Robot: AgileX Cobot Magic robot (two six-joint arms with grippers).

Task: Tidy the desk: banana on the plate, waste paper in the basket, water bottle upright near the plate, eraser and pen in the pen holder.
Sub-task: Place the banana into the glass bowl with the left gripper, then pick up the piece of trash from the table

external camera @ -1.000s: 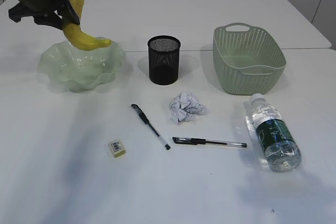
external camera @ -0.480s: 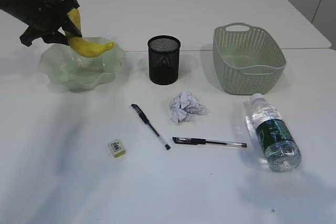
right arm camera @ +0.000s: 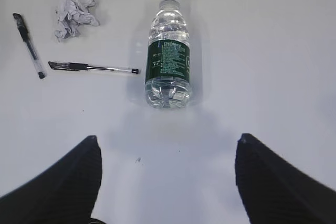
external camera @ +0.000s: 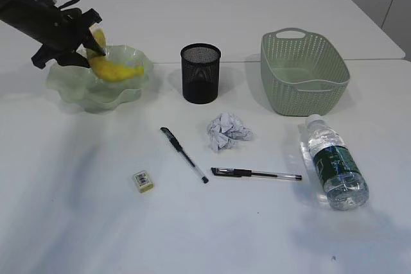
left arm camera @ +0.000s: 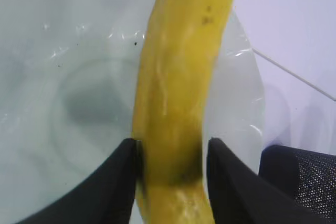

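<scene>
The banana lies in the pale-green wavy plate at the back left. My left gripper straddles its middle, jaws slightly apart, with a thin gap at the right finger. The water bottle lies on its side at the right, ahead of my open, empty right gripper. Waste paper, two pens and the eraser lie mid-desk. The pen holder and basket stand behind.
The white desk has a far edge behind the plate, holder and basket. The pen holder stands just right of the plate. The right arm does not show in the exterior view.
My left gripper has come down with the banana from above the plate's rim into the plate, and its jaws have loosened. The right gripper has stayed put.
</scene>
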